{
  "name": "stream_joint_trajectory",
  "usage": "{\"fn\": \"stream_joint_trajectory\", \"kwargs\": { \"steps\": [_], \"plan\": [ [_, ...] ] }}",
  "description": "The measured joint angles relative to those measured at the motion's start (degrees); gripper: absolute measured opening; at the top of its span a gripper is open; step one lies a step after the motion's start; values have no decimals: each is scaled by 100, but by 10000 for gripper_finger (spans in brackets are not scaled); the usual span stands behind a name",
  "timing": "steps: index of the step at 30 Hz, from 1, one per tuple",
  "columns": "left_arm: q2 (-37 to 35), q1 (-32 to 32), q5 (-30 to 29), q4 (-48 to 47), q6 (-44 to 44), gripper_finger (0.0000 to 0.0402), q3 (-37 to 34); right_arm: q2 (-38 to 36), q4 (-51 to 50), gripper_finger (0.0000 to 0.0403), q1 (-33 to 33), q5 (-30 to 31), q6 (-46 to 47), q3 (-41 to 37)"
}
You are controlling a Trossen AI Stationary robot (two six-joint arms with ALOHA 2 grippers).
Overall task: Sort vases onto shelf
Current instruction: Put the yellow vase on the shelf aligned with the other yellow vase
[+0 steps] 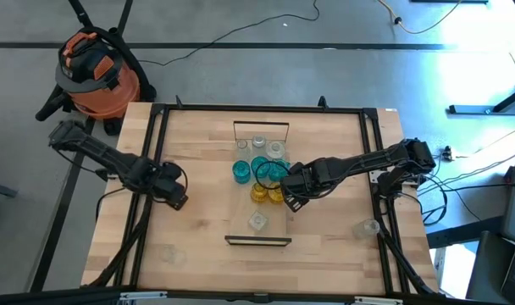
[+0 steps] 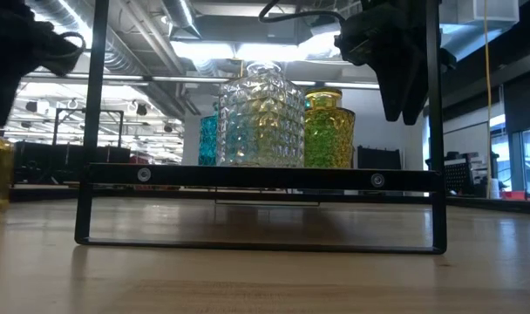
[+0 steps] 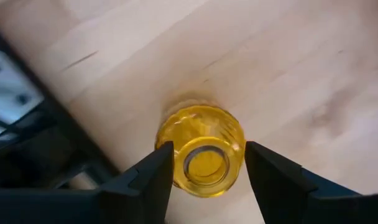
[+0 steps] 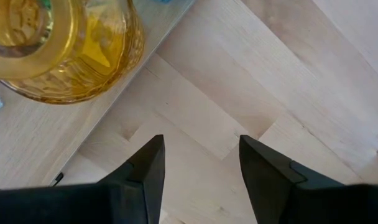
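Observation:
The shelf [image 1: 274, 230] lies in the middle of the table. Clear, teal [image 1: 259, 167] and amber [image 1: 259, 194] vases stand upright on it, and a clear one [image 2: 261, 118] is nearest the low camera. My right gripper [image 4: 201, 146] is open and empty. It hovers over bare tabletop just off the shelf's right edge, beside an amber vase [image 4: 71, 43] standing on the board. My left gripper [image 3: 209, 155] is open above another amber vase [image 3: 201, 124] that stands on the table left of the shelf. Its fingers are still above the vase's neck.
One clear vase [image 1: 368, 227] stands near the table's right edge and another [image 1: 168, 252] near the front left. Black frame rails [image 1: 152, 169] run along both table sides. An orange shop vacuum [image 1: 96, 72] sits on the floor beyond the far left corner.

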Motion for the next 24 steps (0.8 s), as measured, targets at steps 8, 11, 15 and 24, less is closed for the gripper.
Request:
{"fn": "stream_joint_trajectory", "kwargs": {
  "steps": [8,11,15,24],
  "plan": [
    [2,226,285,357,144,190,-218,0,0,170,-2,-3,-7,0],
    [0,242,394,357,188,190,-226,0,0,170,-2,-3,-7,0],
    [-4,242,509,354,184,190,-226,0,0,170,-2,-4,-7,0],
    [-5,242,692,421,159,157,-226,0,23,170,-2,-4,-7,0]
  ]
}}
